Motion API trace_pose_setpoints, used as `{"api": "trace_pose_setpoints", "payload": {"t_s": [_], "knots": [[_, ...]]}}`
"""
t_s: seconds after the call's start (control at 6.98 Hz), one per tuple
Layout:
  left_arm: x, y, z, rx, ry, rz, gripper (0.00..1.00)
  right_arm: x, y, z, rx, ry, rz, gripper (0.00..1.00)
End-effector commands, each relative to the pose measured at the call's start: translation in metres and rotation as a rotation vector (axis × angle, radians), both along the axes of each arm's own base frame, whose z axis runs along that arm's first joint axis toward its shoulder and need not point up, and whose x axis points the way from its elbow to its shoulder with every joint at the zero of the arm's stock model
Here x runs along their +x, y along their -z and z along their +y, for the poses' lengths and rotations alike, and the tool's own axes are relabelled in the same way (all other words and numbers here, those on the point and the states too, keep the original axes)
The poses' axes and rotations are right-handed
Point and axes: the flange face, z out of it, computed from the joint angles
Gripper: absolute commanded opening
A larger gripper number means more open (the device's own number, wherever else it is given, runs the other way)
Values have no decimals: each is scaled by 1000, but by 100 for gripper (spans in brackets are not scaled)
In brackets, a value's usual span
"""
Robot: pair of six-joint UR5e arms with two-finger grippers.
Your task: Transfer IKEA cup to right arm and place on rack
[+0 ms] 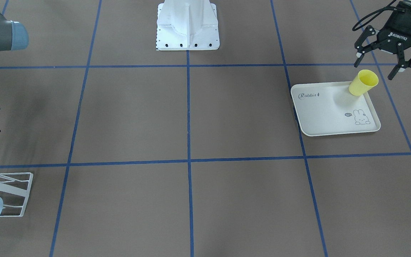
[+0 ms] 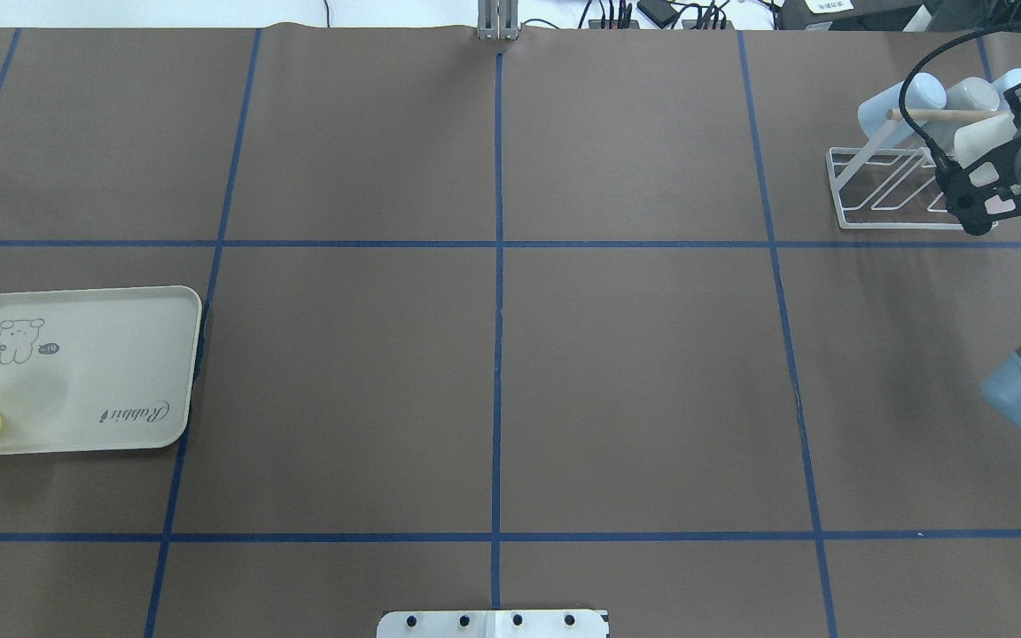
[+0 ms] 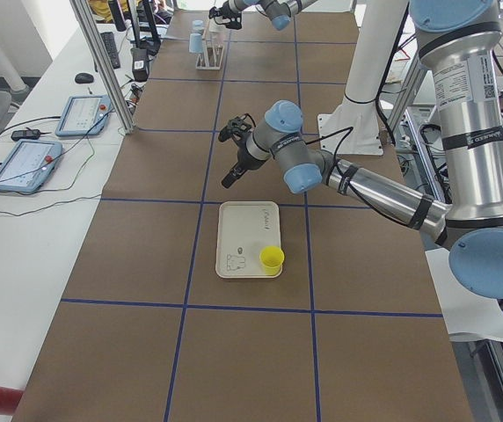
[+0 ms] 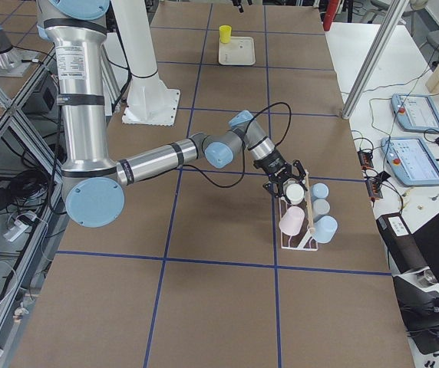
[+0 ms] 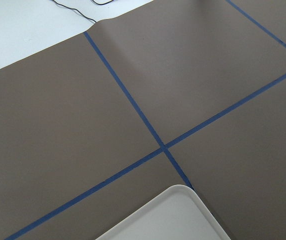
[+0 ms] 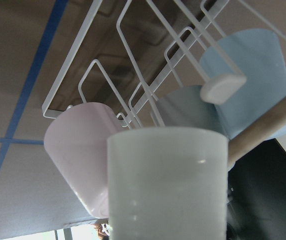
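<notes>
Surface of brown paper gridded in blue tape. Cream rabbit-print tray on the robot's left, with an upright yellow plastic cup on its corner. White wire rack at far right, holding pastel cups. Left gripper hovers near the tray, fingers apart, empty. Right gripper is at the rack; closed on a white cup.
</notes>
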Motion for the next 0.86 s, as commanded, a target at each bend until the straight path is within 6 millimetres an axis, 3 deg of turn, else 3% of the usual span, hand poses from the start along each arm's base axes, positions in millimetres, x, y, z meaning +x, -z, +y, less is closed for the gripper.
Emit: {"api": "trace_pose_setpoints", "payload": {"t_s": [0.0,0.14,0.29,0.43,0.57,0.72], "knots": [[0,-1,0,-2,1,0,100,-4,-13,-1,-10,2,34,9],[0,-1,0,-3,1,-1,100,-11,-17,0,-8,8,53,19],[0,-1,0,-3,1,-1,100,-17,-18,1,0,16,72,38],[1,-3,-1,-6,1,-2,100,-20,-20,2,3,16,84,76],[1,-2,-1,-5,1,-1,100,-23,-20,2,2,19,85,98],[1,-4,-1,-7,1,-3,100,-23,-19,1,5,19,87,99]]}}
